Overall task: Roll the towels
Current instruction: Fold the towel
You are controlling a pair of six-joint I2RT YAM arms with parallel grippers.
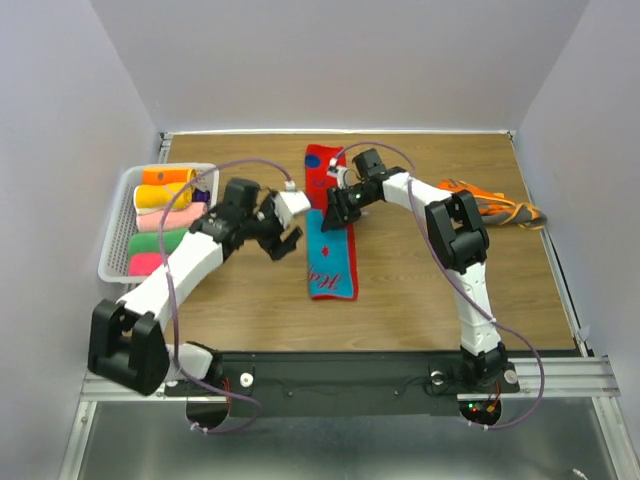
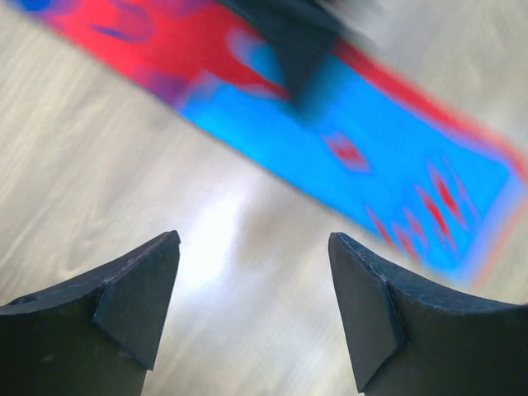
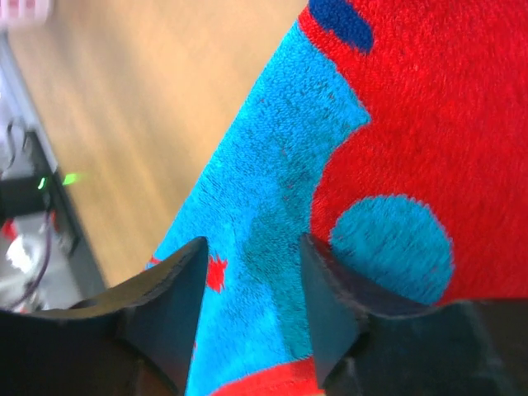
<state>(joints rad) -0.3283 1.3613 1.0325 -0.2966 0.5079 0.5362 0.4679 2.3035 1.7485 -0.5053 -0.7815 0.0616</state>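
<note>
Red-and-blue patterned towel (image 1: 332, 262) lies flat on the tabletop (image 1: 420, 300); left hand (image 2: 252, 247) wide, right hand (image 3: 252, 246) half-spread, both empty.

White-shelled left arm (image 1: 185, 265) and right arm (image 1: 470, 290), black joints — thin lilac cables (image 1: 240, 163) looping along each; matte black wedge-shaped fingers (image 2: 136, 297).

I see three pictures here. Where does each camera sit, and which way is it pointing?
Top external: fixed above and behind the robot, looking down on the table; the left arm and right arm show, with the left gripper and right gripper.
Left wrist: on the left arm, looking past its own open fingers at the wood.
Right wrist: on the right arm, looking past its fingers, close over cloth.
Shared: all three show the red and blue towel.
</note>
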